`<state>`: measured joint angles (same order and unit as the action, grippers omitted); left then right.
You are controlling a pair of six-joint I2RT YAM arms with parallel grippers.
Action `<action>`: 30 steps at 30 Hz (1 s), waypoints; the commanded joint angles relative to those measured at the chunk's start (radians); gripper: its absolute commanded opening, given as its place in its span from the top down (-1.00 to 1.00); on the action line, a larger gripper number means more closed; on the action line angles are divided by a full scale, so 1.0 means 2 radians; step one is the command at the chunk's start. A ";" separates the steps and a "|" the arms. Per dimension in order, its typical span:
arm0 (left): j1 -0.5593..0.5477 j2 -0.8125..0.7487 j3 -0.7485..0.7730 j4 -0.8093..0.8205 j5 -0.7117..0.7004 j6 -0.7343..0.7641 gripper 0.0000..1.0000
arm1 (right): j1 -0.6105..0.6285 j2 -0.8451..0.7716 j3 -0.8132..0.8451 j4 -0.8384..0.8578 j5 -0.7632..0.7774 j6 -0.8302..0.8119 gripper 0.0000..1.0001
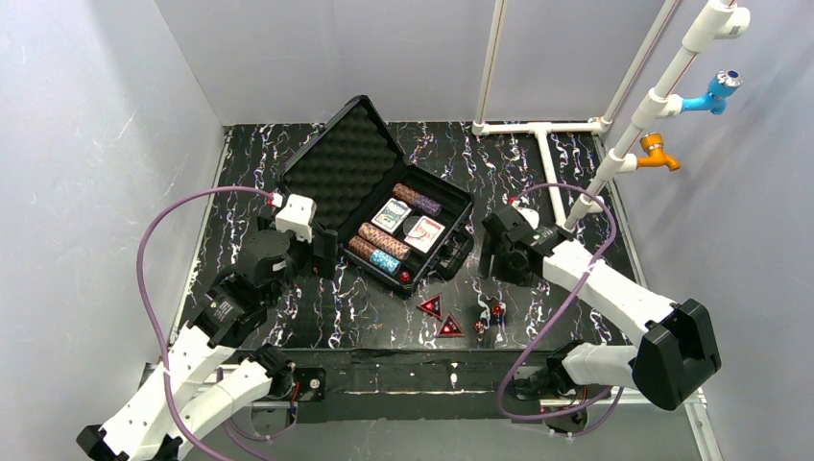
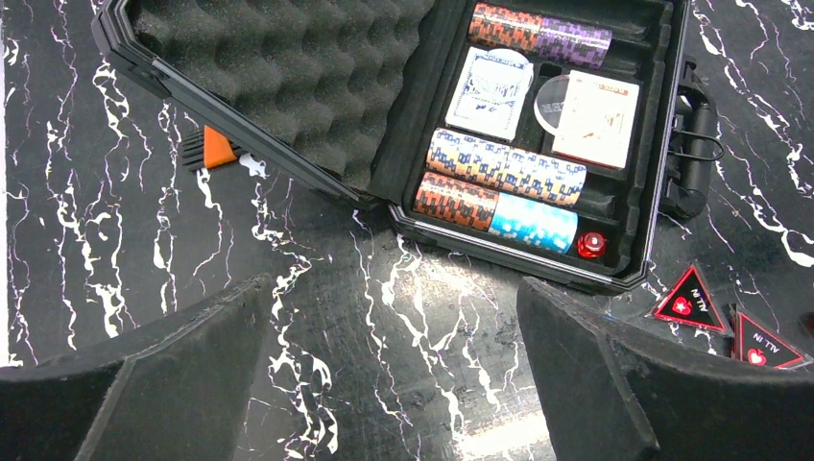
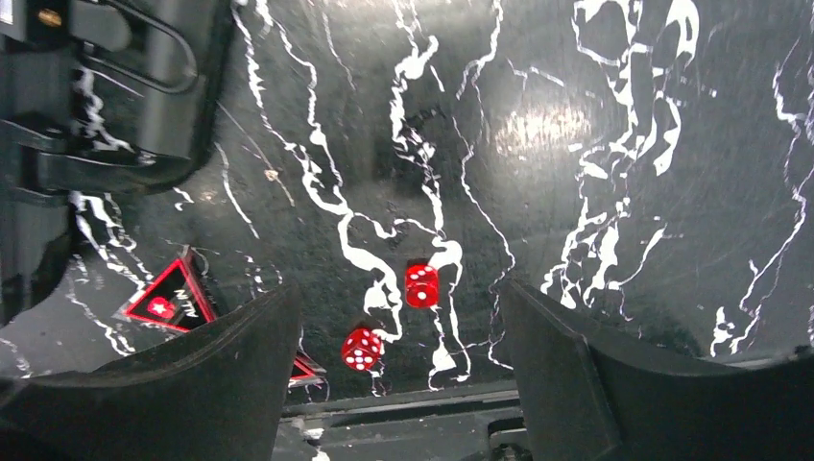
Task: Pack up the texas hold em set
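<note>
The open case sits mid-surface, its long axis running near-left to far-right, lid leaning far-left and handle facing near-right. Markers and dice lie near-right of it. The left gripper and right gripper both gape empty. White walls, with white pipework far right.

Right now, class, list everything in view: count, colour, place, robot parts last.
case: one, black, open, mid-table
chip rolls: three rows, brown, purple, blue, in case
card decks: two, blue-white and red-white, in case
die in case: one, red, near corner
dice on table: two, red, right of markers
triangular markers: two, red-black, on table, near side of case
pipe frame: one, white, back right
taps: two, blue and orange, on that frame
table: one, black marbled
left gripper: open, beside case
right gripper: open, above the two dice
</note>
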<state>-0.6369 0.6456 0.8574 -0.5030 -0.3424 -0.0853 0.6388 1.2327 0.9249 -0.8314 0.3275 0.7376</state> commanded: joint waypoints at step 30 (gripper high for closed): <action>0.002 -0.007 0.005 -0.001 -0.003 0.006 -0.97 | 0.046 0.038 -0.106 0.044 0.005 0.146 0.02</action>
<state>-0.6369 0.6395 0.8574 -0.5030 -0.3397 -0.0853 0.7235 1.2968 0.7242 -0.7639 0.3294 1.0019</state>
